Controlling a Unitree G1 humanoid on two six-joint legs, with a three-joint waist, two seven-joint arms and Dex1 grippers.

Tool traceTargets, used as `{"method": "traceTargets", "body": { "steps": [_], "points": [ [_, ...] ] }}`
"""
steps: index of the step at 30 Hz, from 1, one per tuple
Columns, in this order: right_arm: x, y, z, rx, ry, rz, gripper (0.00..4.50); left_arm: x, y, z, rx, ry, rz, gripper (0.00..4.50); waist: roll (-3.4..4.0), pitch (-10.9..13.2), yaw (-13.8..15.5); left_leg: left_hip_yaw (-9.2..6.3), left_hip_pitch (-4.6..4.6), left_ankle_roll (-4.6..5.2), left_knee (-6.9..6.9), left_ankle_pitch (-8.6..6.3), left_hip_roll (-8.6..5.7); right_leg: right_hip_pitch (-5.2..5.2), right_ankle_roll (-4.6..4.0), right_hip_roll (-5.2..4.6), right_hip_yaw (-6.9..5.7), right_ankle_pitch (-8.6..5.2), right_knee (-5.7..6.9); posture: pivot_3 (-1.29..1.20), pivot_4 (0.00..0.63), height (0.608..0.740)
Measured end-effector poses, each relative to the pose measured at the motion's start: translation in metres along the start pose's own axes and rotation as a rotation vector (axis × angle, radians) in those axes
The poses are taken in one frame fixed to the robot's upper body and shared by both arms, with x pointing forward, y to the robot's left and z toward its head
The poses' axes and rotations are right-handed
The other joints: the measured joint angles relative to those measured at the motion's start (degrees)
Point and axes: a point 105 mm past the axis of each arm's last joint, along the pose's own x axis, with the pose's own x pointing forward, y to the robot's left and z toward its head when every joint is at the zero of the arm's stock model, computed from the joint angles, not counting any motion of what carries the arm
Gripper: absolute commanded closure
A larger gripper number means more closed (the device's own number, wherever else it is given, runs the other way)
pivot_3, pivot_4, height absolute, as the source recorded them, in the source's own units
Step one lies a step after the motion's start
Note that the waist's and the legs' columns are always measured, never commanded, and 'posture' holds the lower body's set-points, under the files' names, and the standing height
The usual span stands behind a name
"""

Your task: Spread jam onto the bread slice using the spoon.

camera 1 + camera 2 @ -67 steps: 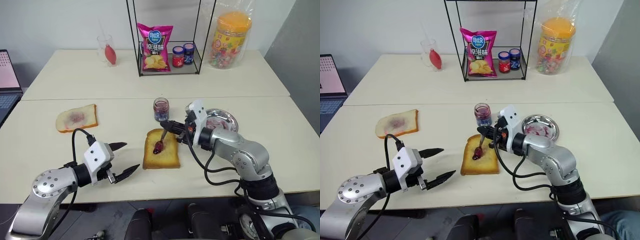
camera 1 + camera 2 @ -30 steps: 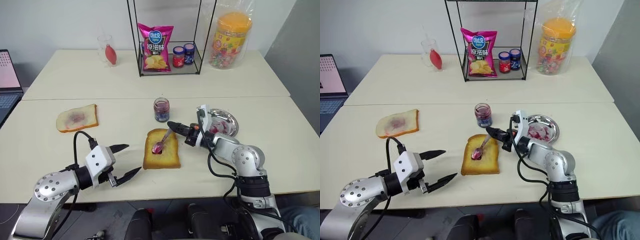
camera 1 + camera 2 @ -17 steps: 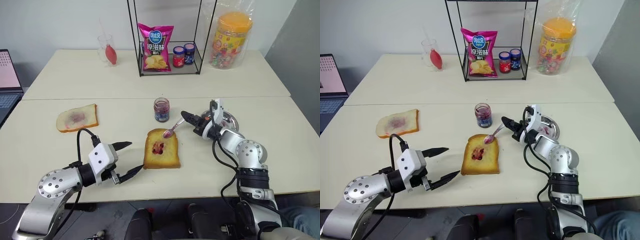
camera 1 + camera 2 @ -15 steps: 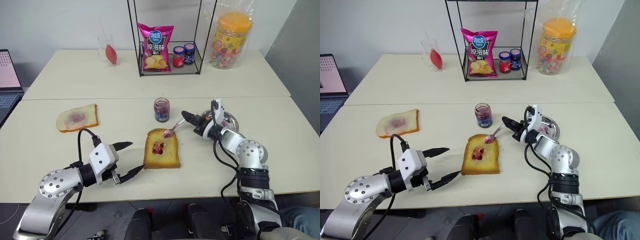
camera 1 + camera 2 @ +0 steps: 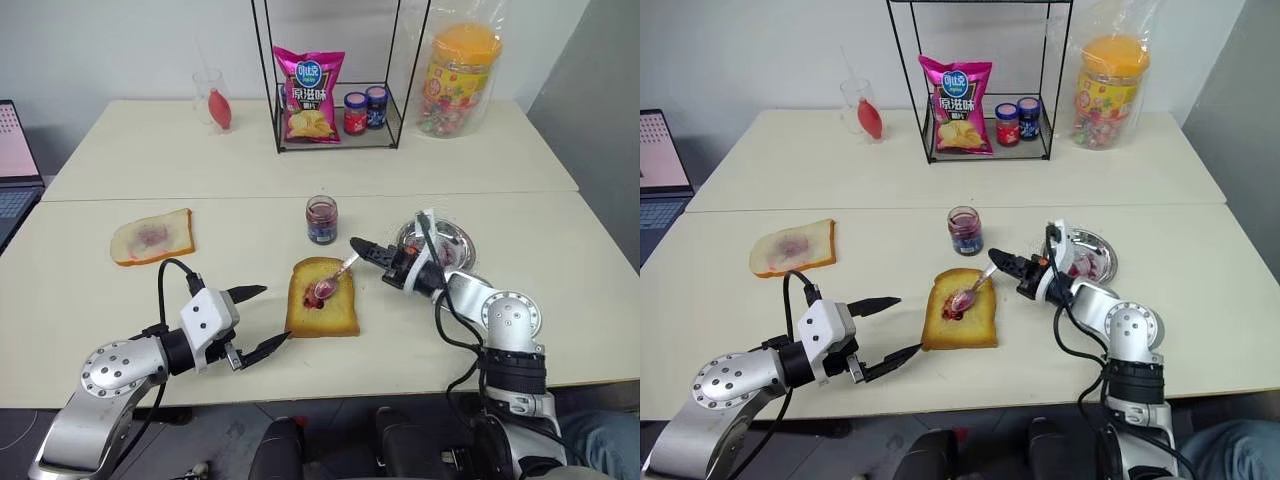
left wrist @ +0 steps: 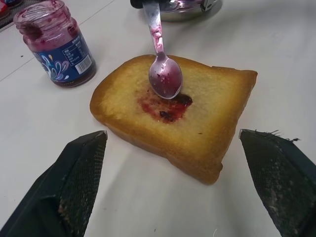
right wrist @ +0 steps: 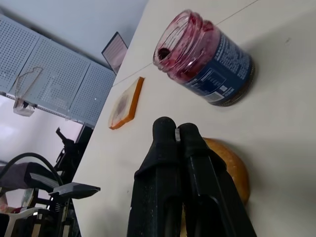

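The golden toasted bread slice lies near the table's front, with a small dark smear of jam at its middle. The spoon slants down from the right, and its jam-coated bowl rests on that smear. My right gripper is shut on the spoon's handle, just past the bread's far right corner. The open jam jar stands upright behind the bread. Left of the bread, my left gripper hovers open and holds nothing.
A pale slice with a pink smear lies at the left. A steel dish sits behind my right gripper. At the back stand a wire rack with a chips bag and two small capped jars, a candy jar and a glass.
The right gripper swung back toward the left and lowered, bringing the raised spoon's bowl down onto the jam patch on the bread. The left gripper stayed put.
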Motion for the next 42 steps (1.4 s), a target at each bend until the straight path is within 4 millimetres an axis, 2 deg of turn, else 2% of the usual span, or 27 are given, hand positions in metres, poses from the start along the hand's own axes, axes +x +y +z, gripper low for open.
{"method": "traceTargets", "body": {
  "steps": [6,8,12,18,23,26,32,42],
  "points": [
    [0.003,-0.003,-0.007,-0.011,0.019,-0.026,4.46,0.0,-0.001,-0.001,-0.003,0.003,-0.003,0.0,0.0,0.0,0.0,0.0,0.01,0.0,0.0,0.0,0.0,0.0,0.0,0.0,0.0,0.0,0.0,0.0,0.15,0.74],
    [0.0,-0.014,0.001,-0.035,-0.008,-0.076,4.46,0.0,-0.002,-0.002,-0.003,0.002,-0.003,0.0,0.0,0.0,0.0,0.01,0.01,0.0,0.02,0.0,-0.01,0.01,0.01,-0.01,0.0,0.01,0.0,0.0,0.15,0.74],
    [-0.009,-0.023,0.024,-0.065,-0.075,-0.115,4.46,-0.001,-0.002,-0.004,-0.006,0.004,-0.001,0.0,-0.01,0.0,0.1,0.0,0.01,0.0,0.03,0.0,-0.02,0.02,0.01,-0.01,0.0,0.01,0.0,0.0,0.15,0.74],
    [-0.014,-0.024,0.029,-0.042,-0.088,-0.112,4.46,0.0,-0.002,-0.005,-0.007,0.006,0.001,0.0,0.0,0.0,0.1,0.0,0.0,0.0,0.0,0.0,0.0,0.01,0.0,0.0,0.0,0.0,0.0,0.0,0.15,0.74],
    [-0.016,0.006,0.025,-0.029,-0.05,0.025,4.46,0.0,-0.001,-0.005,-0.006,0.004,0.0,0.0,0.0,0.0,0.0,-0.01,0.0,0.0,0.0,0.0,0.0,0.0,0.0,0.0,0.0,0.0,0.01,0.0,0.15,0.74],
    [-0.016,0.011,0.021,-0.025,-0.036,0.045,4.46,0.0,-0.001,-0.005,-0.007,0.005,0.0,0.0,-0.01,0.0,0.0,-0.01,0.0,0.0,0.01,0.0,0.0,0.01,0.0,0.0,0.0,0.0,0.0,0.0,0.15,0.74],
    [-0.011,0.006,-0.012,0.013,0.049,0.019,4.46,0.0,-0.001,-0.004,-0.005,0.004,0.0,0.0,-0.01,0.0,0.0,0.0,-0.01,0.0,0.01,0.0,0.0,0.0,0.01,0.0,0.02,0.01,0.0,0.0,0.15,0.74],
    [-0.009,-0.002,-0.013,-0.026,0.054,-0.023,4.46,0.0,-0.001,-0.004,-0.006,0.004,-0.001,0.0,-0.01,0.0,0.0,0.0,0.0,0.0,0.01,0.0,0.0,0.01,0.0,0.0,0.0,0.0,0.0,0.0,0.15,0.74]
  ]
}}
